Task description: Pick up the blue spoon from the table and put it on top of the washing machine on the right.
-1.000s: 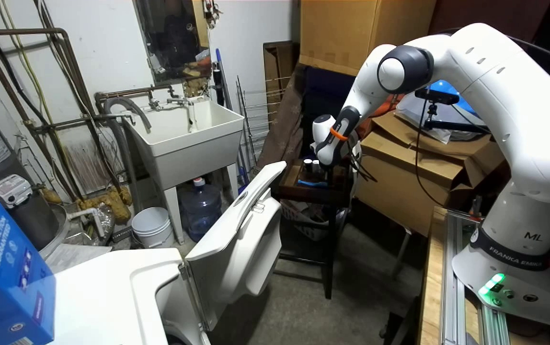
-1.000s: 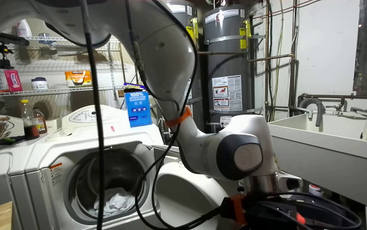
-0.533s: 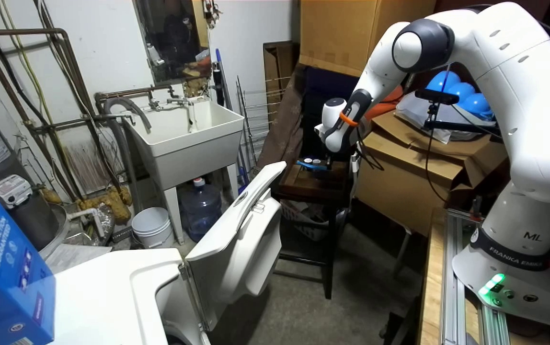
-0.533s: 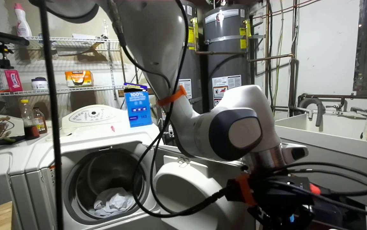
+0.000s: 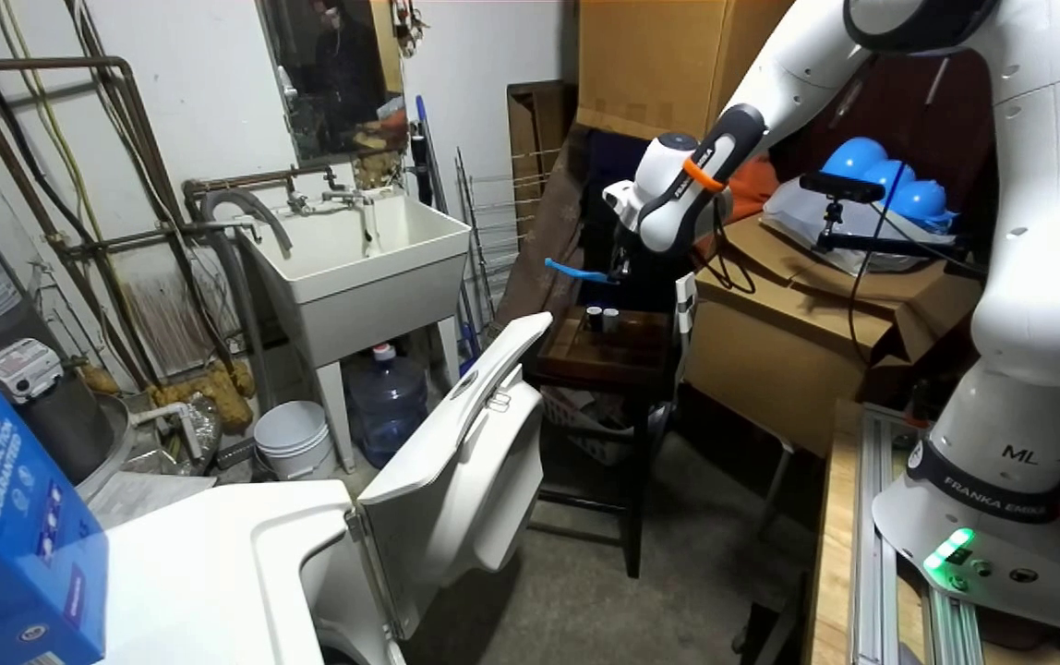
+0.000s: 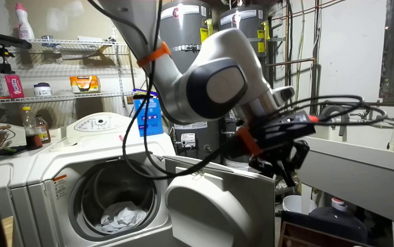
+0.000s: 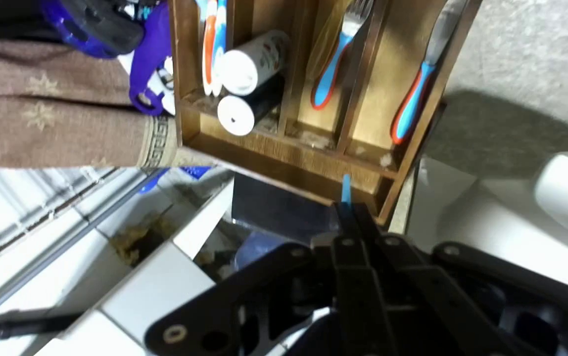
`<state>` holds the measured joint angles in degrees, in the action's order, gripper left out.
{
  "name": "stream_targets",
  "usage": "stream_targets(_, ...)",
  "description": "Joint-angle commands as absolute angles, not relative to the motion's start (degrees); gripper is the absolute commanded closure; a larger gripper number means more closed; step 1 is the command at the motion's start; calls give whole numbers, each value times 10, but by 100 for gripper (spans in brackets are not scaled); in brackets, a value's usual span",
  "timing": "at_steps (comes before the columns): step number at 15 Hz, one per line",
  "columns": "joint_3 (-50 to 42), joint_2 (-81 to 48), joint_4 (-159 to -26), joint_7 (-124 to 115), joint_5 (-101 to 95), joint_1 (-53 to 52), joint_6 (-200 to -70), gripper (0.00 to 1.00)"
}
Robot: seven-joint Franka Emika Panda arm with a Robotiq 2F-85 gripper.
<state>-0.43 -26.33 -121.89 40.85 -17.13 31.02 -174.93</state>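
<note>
The blue spoon sticks out sideways from my gripper, above the small dark table. In the wrist view my gripper is shut on the spoon; only a short blue end of the spoon shows past the fingertips. In an exterior view the fingertips of the gripper point down, and the spoon cannot be made out. The white washing machine is at the lower left, its lid swung open; the washing machine also shows left of the gripper, its drum open.
A wooden tray with cutlery and two small white-capped containers stands on the table. A blue box stands on the washing machine. A white sink, a camera on a stand and cardboard boxes surround the arm.
My gripper has risen from the tray with the blue spoon and lifted it clear above the table. The arm has drawn up and back; the washing machine and its lid are unchanged.
</note>
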Motion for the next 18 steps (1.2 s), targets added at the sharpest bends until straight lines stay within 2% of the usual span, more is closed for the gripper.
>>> stream_targets(1, 71, -133, -1334, 474, -172, 354, -1781, 99)
stream_targets(6, 222, -10, -1451, 562, -118, 396, -1787, 99)
stream_targets(7, 229, -4, -1457, 565, -115, 391, -1791, 99)
stream_targets(8, 202, -50, -1407, 528, -140, 380, -1776, 97)
stream_targets(15, 222, -6, -1462, 534, -169, 383, -1785, 99)
stream_targets(18, 254, 7, -1477, 537, -196, 350, -1795, 99)
